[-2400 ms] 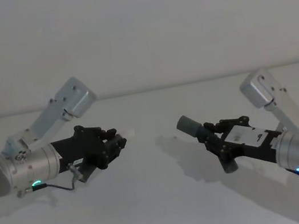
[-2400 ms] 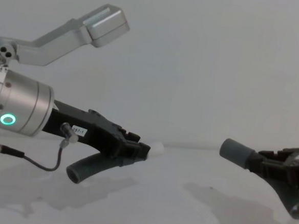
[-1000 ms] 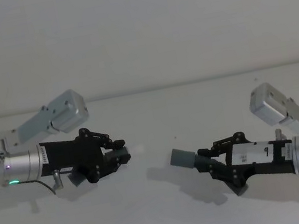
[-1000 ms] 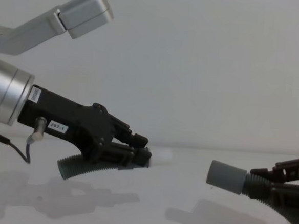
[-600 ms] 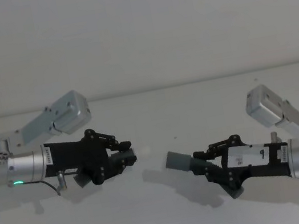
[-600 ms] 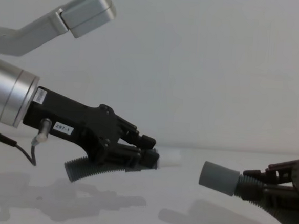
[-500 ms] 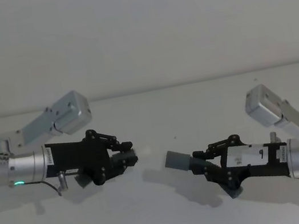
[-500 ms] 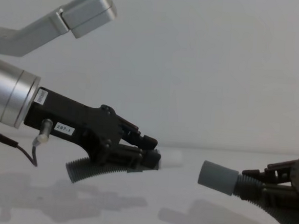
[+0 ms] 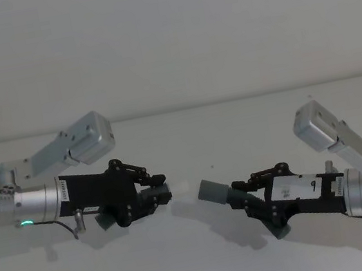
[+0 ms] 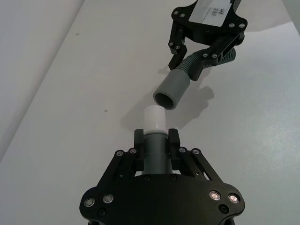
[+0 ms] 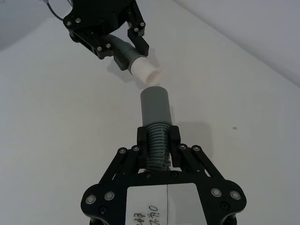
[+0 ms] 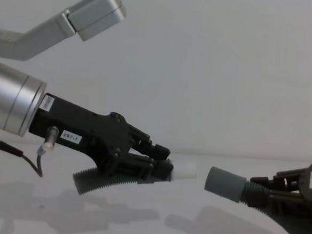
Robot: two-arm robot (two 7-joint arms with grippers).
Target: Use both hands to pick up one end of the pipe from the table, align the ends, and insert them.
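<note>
My left gripper [image 9: 154, 192] is shut on one ribbed grey pipe piece [image 12: 101, 180] just behind its white end [image 10: 154, 120], held above the table [image 9: 189, 264]. The right gripper [image 9: 249, 197] is shut on the other pipe piece [image 11: 158, 133] behind its smooth grey cuff [image 12: 224, 184]. The two ends face each other across a small gap and do not touch. In the left wrist view the cuff's open mouth [image 10: 166, 99] sits just beyond the white end, slightly off its line. In the right wrist view the white end [image 11: 146, 72] lies just past the cuff [image 11: 155, 105].
The white table stretches around both arms to a plain pale wall behind. Each arm's silver elbow link [image 9: 83, 138] rises above its wrist. A thin cable [image 12: 22, 158] hangs under the left wrist.
Both arms have moved inward toward each other. The gap between the white end and the grey cuff has narrowed, and the ends are closer to one line.
</note>
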